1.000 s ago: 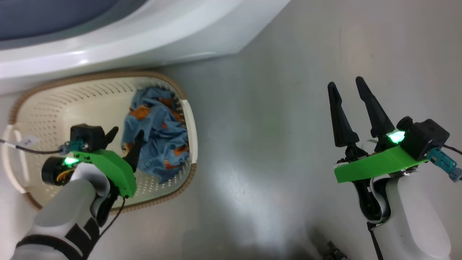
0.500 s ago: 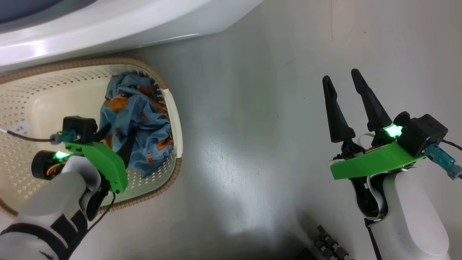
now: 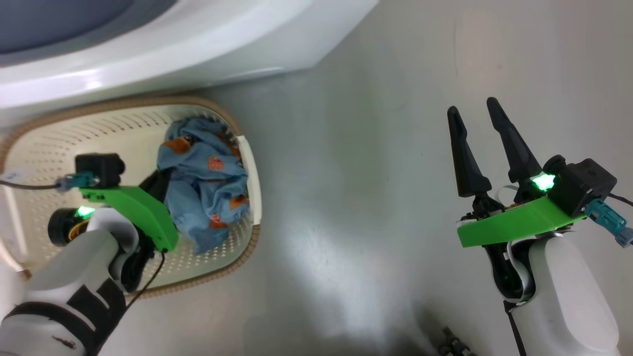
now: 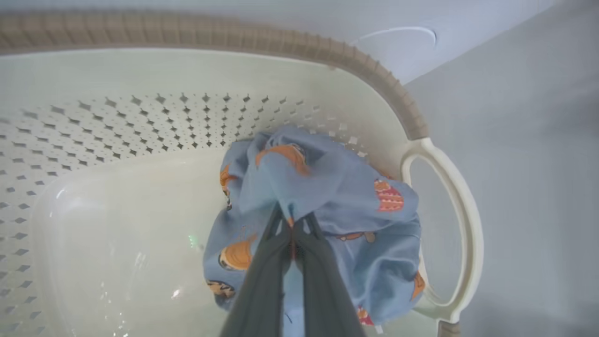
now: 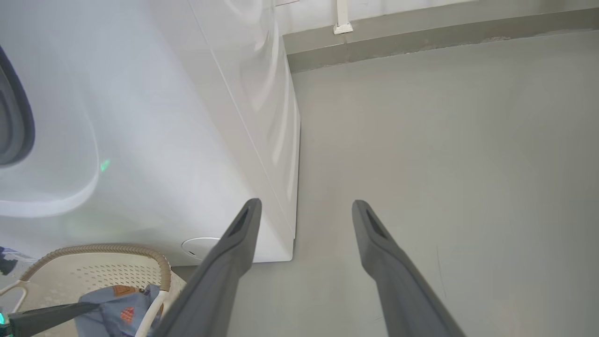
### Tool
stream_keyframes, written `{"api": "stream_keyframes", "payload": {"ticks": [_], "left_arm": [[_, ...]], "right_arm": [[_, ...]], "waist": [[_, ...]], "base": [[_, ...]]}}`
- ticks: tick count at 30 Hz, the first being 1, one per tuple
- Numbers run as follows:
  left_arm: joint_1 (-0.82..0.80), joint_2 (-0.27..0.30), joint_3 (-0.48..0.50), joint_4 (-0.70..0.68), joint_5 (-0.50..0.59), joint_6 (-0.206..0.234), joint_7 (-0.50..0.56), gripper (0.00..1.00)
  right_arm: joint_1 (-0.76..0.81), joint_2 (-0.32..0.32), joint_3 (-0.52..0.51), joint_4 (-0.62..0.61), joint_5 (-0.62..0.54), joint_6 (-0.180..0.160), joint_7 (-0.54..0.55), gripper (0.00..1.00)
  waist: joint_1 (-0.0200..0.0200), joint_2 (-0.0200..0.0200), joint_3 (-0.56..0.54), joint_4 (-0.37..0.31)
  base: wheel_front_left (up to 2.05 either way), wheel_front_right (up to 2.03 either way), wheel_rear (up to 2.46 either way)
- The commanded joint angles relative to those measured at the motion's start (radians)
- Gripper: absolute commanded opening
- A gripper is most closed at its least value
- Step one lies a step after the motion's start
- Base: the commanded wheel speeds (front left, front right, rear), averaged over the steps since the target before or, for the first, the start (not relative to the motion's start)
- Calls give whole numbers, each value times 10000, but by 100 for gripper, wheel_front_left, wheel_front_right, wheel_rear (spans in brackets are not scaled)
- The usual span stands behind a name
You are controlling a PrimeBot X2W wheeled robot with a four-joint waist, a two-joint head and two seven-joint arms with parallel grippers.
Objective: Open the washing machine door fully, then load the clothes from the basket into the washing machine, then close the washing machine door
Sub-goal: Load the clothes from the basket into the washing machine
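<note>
Left gripper (image 4: 292, 220) jaws pinch the light-blue cartoon-print cloth bundle (image 4: 337, 187) at the handle end of the cream perforated basket (image 4: 140, 117); right gripper (image 3: 472, 105) jaws stand wide. A straight lift should clear the rim.

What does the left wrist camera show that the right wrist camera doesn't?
Left wrist view: the left gripper shut on a fold of the clothes, and the glossy bottom of the basket. Right wrist view: the right gripper, open, one side of the washing machine and the wall's foot. Both: the basket's rim and handle, the clothes, the floor.
</note>
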Motion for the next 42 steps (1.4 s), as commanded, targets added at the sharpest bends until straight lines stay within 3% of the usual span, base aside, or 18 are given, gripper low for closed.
{"api": "stream_keyframes", "payload": {"ticks": [1, 22, 31, 42], "left_arm": [[401, 227, 751, -144, 263, -13, -63, 0], [4259, -277, 6928, -2101, 4796, -13, -66, 0], [5905, -609, 8913, -3744, 6426, -13, -66, 0], [8021, -1110, 10797, -6271, 7612, -13, -66, 0]], "right_arm": [[500, -52, 129, -114, -12, 16, -48, 100], [1992, -841, 352, 897, 512, 16, -48, 100], [2895, -1140, 410, 1086, 749, 16, -48, 100], [3818, -1376, 216, 940, 853, 16, -48, 100]], "waist": [[0, 0, -656, 417], [0, 0, -4508, 1806], [0, 0, -5784, 1975], [0, 0, -6494, 2038]], "base": [[0, 0, 0], [0, 0, 0], [0, 0, 0], [0, 0, 0]]}}
